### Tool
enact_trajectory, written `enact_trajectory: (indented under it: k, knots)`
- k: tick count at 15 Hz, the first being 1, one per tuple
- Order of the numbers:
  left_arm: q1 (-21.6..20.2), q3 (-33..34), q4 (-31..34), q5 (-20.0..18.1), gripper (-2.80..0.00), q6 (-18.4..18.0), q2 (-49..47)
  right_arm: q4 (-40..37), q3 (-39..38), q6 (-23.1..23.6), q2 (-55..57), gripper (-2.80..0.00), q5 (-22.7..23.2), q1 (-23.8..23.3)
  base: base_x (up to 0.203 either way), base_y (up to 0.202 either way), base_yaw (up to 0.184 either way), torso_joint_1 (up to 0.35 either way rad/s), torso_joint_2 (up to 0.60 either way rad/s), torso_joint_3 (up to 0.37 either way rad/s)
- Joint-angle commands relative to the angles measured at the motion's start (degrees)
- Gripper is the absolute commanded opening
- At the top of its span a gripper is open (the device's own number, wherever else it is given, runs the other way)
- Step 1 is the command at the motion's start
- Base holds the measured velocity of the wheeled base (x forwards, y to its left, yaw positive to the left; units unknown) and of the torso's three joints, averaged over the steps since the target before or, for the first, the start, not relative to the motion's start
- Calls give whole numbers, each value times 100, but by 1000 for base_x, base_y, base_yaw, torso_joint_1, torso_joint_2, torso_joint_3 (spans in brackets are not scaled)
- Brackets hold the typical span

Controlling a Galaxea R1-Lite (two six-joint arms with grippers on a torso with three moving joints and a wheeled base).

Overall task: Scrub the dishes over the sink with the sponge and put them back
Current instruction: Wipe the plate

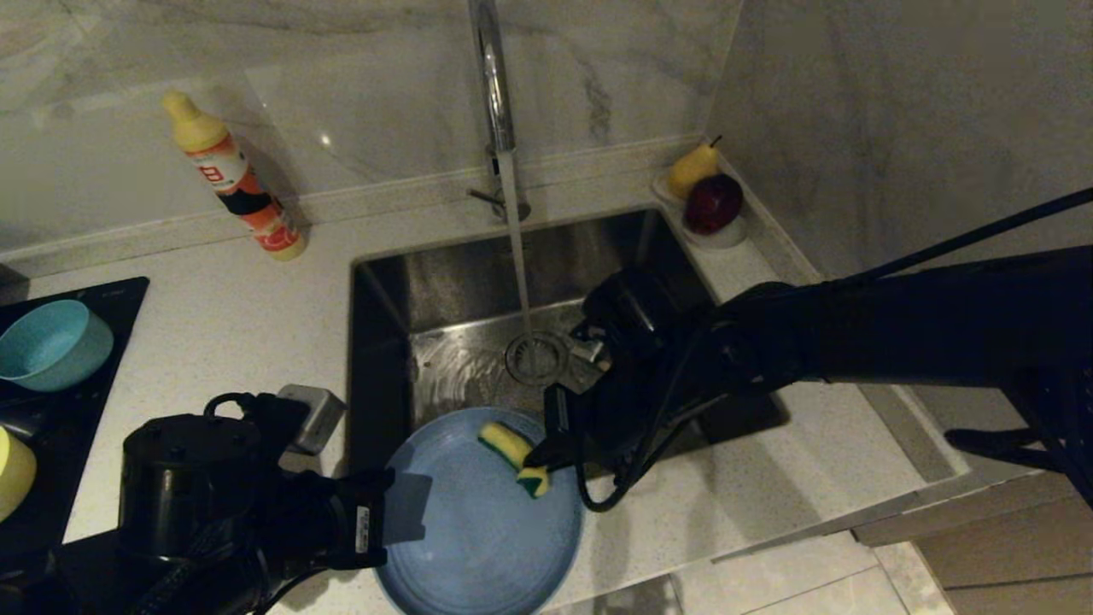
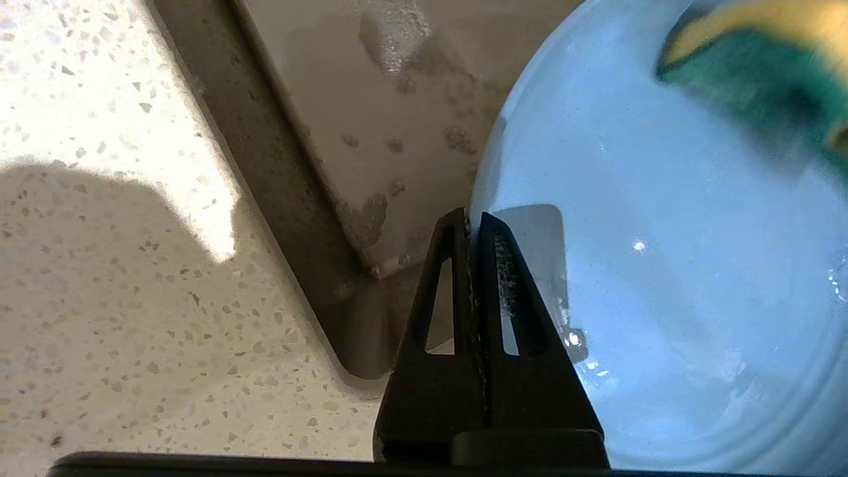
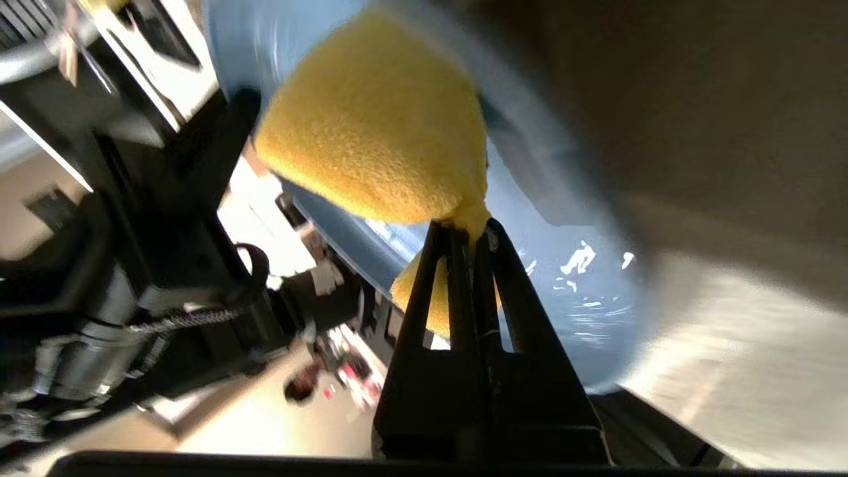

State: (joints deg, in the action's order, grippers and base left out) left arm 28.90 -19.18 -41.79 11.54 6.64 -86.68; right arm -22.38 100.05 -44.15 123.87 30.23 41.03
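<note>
the plate is held over the near edge of the sink, partly above the basin and partly above the counter in front of it. its face is turned up toward the head camera and looks wet, with bright glints on it in the wrist views. the left gripper has its jaws closed on the plate's rim, one finger on each side of the edge, at the side of the plate nearest the left arm.

the sponge lies against the plate's face near its far rim, yellow foam with the green layer showing at its near end. the right gripper pinches it, jaws closed tight on the foam, the right arm reaching in across the sink from the right.

water runs from the tap in a thin stream down onto the drain.

left of the sink, the teal bowl and the yellow bowl sit on a black hob. a soap bottle stands near the back wall. at the sink's far right corner a pear and a red apple rest in a small dish.
</note>
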Motion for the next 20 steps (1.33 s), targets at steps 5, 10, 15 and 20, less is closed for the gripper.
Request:
enact_trajectory:
  k: [5, 10, 15, 20]
  knots:
    - [10, 167, -16, -45, -280, -32, 37, -6, 344, -44, -403, -280, 68, -438, 0, 0, 0, 0, 0, 0]
    - [19, 189, -22, -47, -280, -35, -51, -12, 414, -41, -386, -280, 86, -269, 0, 0, 0, 0, 0, 0]
    - [19, 213, -47, -56, -280, -5, -86, -291, 246, -58, -695, -280, 88, 553, 0, 0, 0, 0, 0, 0]
    - [10, 285, -461, -8, -280, 16, -413, -869, 216, -41, -946, -280, 97, 935, 0, 0, 0, 0, 0, 0]
